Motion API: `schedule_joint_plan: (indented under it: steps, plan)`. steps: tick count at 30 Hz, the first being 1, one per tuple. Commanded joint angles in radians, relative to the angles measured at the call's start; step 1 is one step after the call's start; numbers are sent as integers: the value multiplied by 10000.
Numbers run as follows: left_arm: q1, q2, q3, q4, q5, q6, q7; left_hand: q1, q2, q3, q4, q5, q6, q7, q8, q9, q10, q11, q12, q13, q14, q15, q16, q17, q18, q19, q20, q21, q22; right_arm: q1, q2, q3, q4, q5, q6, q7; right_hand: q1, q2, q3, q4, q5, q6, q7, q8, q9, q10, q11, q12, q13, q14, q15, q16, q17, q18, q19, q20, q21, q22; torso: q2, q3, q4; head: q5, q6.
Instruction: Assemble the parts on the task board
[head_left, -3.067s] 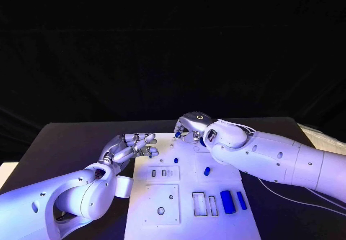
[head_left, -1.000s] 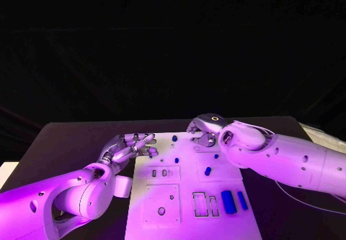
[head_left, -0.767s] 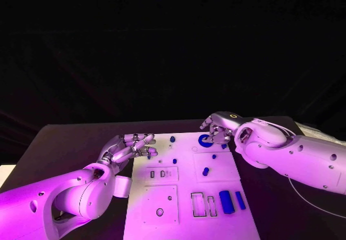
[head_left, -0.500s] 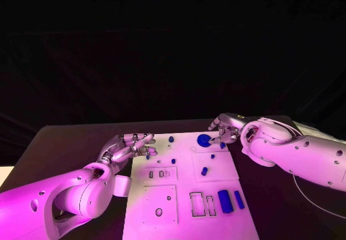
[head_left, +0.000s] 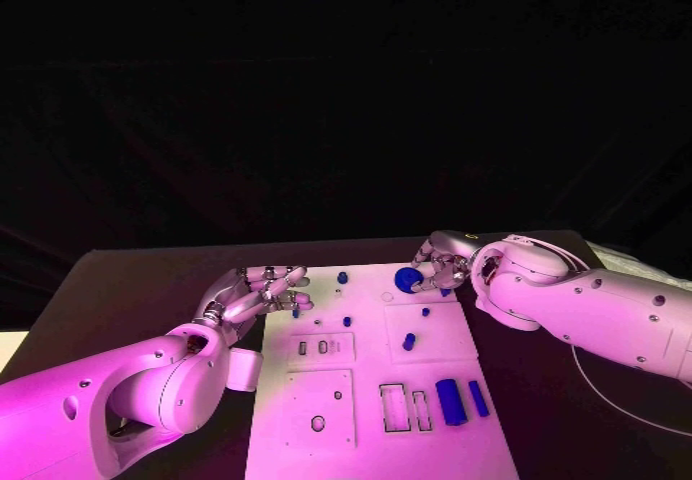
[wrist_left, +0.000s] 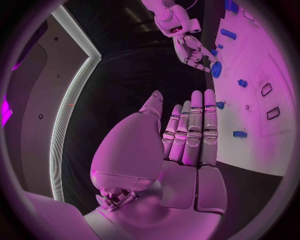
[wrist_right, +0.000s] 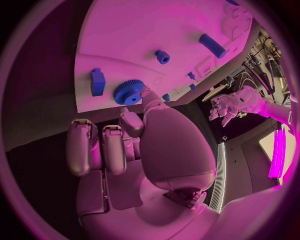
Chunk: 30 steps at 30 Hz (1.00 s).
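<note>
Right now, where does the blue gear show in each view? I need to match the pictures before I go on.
Head view: the blue gear sits at the far right of the task board, at the right robot hand.
Left wrist view: the gear lies near the board's far edge, by the right robot hand.
Right wrist view: the gear lies at the fingertips.
Shared landmark: the small blue block beside the gear.

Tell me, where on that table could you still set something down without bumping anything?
The black table is bare beyond the left hand, and along the task board's near right side. It is crowded at the board's far right corner, where the right hand meets the blue gear.
</note>
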<state>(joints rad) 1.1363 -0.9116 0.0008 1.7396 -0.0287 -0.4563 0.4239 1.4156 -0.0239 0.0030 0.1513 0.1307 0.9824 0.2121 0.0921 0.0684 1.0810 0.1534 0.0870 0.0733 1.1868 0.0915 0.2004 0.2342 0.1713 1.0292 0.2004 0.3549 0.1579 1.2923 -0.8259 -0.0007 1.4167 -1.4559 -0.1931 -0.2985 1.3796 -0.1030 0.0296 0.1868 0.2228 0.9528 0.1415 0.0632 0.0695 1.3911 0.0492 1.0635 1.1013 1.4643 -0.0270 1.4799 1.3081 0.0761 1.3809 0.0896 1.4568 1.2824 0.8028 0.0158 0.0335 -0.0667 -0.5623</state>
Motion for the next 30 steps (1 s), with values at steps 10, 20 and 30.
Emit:
schedule_joint_plan:
  steps: [10, 20, 30]
  plan:
    - [11, 43, 8, -52, -50, 275, -26, 11, 56, 2, -42, -25, 28, 55, -31, -5, 12, 34, -57, 4, 16, 48, -46, 8, 98, 32, 4, 45, 16, -5, 223, 2, -167, 184, 233, -132, 245, 310, 45, -34, 129, 368, -32, 161, 38, 248, -13, 881, 941, 785, 45, 219, 1114, -196, 203, -5, 155, 275, 6, 0, 3, -9, -36]
    - [11, 57, 8, -50, -50, 307, -47, 8, 56, -5, -49, -26, 32, 52, -35, -4, 18, 32, -63, 5, 21, 46, -51, 23, 98, 34, 3, 46, 17, -17, 450, -3, -465, -69, 436, -177, 321, 358, 81, -90, 113, 416, -32, 164, 34, 288, -13, 1055, 1129, 795, 45, 253, 1182, -203, 221, -6, 175, 316, 13, 8, 14, -7, -74]
    - [10, 62, 7, -56, -50, 402, -53, 8, 56, -5, -49, -26, 32, 52, -35, -4, 18, 32, -63, 5, 21, 46, -51, 23, 98, 34, 3, 46, 17, -67, 588, -17, -575, -695, 675, -210, 420, 427, 156, -199, 22, 688, -73, 245, 52, 404, -44, 1449, 1541, 805, 27, 297, 1273, -215, 250, -15, 209, 390, 10, 9, 3, -12, -146]
